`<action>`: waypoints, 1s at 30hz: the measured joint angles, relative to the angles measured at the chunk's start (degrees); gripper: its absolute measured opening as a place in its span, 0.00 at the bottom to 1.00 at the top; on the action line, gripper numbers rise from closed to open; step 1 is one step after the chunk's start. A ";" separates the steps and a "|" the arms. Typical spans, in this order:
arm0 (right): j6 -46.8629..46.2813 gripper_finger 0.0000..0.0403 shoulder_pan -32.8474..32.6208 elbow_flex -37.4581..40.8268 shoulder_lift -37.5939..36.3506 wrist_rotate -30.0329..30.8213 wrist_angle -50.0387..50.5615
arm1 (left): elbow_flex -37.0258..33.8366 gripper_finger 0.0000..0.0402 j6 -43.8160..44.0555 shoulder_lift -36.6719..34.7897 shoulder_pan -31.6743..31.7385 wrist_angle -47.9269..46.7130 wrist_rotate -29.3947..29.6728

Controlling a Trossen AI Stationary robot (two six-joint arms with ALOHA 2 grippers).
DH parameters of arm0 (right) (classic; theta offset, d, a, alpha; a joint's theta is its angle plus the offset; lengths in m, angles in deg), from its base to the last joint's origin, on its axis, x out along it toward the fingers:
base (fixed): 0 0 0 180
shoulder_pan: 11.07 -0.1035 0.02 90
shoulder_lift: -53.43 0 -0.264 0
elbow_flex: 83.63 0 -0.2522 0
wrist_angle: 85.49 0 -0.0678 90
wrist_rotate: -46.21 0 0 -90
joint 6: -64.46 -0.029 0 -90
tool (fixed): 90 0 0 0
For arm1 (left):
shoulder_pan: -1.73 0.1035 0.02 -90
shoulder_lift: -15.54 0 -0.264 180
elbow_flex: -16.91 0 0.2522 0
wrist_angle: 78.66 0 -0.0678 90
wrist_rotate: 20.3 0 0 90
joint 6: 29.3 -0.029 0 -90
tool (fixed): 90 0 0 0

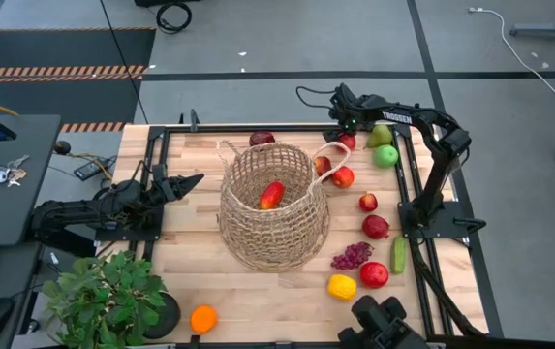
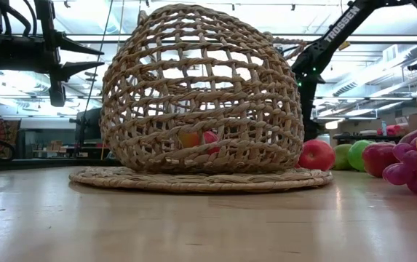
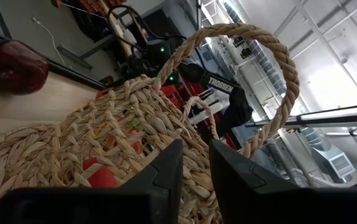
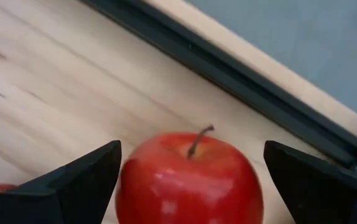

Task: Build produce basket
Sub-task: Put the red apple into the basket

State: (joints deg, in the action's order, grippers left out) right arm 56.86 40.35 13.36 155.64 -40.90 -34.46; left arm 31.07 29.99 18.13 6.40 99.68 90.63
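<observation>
The red apple (image 4: 189, 177) between the right gripper's (image 1: 340, 129) fingers looks smooth, glossy and hard, probably a light toy fruit. Its rounded skin could slip, so my judgement is that the jaws should meet it at its widest part, below the stem, not up near the top. In the right wrist view the two dark fingers are spread wide, one on either side of the apple with clear gaps, and nothing is pinched; the apple sits upright on the wooden table (image 1: 190, 281) close to the far rail. The wicker basket (image 1: 273, 206), woven, light and somewhat springy by the look of it, stands well to the side of this gripper, toward the table's middle, with one red and orange fruit (image 1: 271, 195) already inside. More produce lies near this arm: a green pear (image 1: 381, 135), a green apple (image 1: 385, 155), more red apples, purple grapes (image 1: 352, 256), a cucumber (image 1: 397, 255) and a yellow bell pepper (image 1: 341, 286). The left gripper (image 1: 193, 181) waits beside the basket on its other side, its fingers slightly apart and empty, pointing at the weave and a loop handle (image 3: 253, 68).
</observation>
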 joint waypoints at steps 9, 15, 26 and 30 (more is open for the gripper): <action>-0.29 0.88 -0.07 0.02 0.00 0.00 2.30 | 0.00 0.23 -0.02 0.01 0.01 0.01 0.02; -0.94 0.81 -0.07 0.02 0.00 0.00 2.66 | 0.00 0.23 -0.02 0.00 0.00 0.00 0.02; -3.33 0.80 -0.07 0.02 -0.07 -1.07 3.25 | 0.00 0.23 -0.02 0.01 0.00 0.01 0.02; -4.48 0.80 0.16 0.02 -0.20 -4.12 4.65 | 0.00 0.22 0.00 0.00 0.00 0.00 0.00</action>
State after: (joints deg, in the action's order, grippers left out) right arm 52.38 40.51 13.38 155.45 -45.02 -29.81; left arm 31.07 29.99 18.13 6.40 99.68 90.63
